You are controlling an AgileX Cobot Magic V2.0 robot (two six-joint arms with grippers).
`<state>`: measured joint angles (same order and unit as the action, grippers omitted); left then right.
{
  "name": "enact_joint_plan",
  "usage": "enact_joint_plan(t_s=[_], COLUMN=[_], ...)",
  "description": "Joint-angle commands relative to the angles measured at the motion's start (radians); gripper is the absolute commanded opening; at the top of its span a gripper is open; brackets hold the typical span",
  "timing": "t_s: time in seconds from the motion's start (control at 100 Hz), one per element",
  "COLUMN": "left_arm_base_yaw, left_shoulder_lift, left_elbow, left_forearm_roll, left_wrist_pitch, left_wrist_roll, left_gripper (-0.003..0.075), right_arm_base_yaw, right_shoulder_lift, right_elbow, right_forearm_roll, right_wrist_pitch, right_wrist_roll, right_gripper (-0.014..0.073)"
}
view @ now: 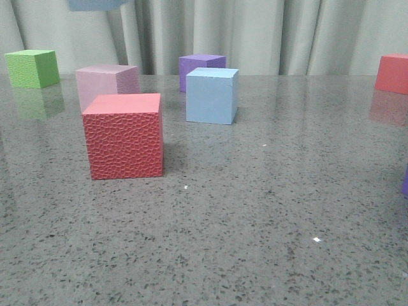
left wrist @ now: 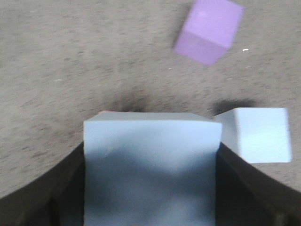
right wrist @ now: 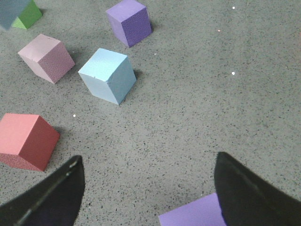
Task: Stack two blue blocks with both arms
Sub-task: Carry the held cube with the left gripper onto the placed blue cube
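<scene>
My left gripper (left wrist: 150, 151) is shut on one sky-blue block (left wrist: 150, 165), held high above the table. Its bottom edge shows at the top of the front view (view: 95, 4) and in a corner of the right wrist view (right wrist: 10, 12). The other blue block (view: 211, 95) stands on the table in the middle, in front of a purple cube (view: 202, 65). It also shows in the left wrist view (left wrist: 256, 135) and the right wrist view (right wrist: 108, 75). My right gripper (right wrist: 149, 158) is open and empty over bare table, well short of that block.
A red cube (view: 123, 135) stands at front left, with a pale pink cube (view: 106, 83) behind it and a green cube (view: 32, 68) at far left. Another red cube (view: 392, 73) is at far right. A second purple cube (right wrist: 193, 214) lies by my right finger.
</scene>
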<state>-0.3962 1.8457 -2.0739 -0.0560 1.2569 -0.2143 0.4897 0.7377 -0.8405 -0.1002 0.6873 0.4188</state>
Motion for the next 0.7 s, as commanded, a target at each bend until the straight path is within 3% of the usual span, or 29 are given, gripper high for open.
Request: enact_joint_plan(t_s=[0.0, 0.29, 0.69], left_arm_base_yaw=[-0.053, -0.178, -0.217], left_shoulder_lift=[0.000, 0.145, 0.183], left_elbow=[-0.072, -0.197, -0.207], left_forearm_roll=[-0.005, -0.026, -0.060], left_wrist_pitch=[0.012, 0.012, 0.010], left_wrist_roll=[-0.042, -0.094, -0.125], left_gripper=[0.0232, 0.0233, 0.0232], right_arm_base_yaw=[-0.002, -0.002, -0.002], right_shoulder_lift=[-0.004, -0.004, -0.004], right_elbow=[-0.024, -0.024, -0.024], right_forearm_roll=[-0.019, -0.019, -0.019], right_wrist_pitch=[-0.074, -0.073, -0.073], right_wrist_roll=[-0.008, -0.008, -0.008], right_gripper=[0.0569, 0.0569, 0.0569])
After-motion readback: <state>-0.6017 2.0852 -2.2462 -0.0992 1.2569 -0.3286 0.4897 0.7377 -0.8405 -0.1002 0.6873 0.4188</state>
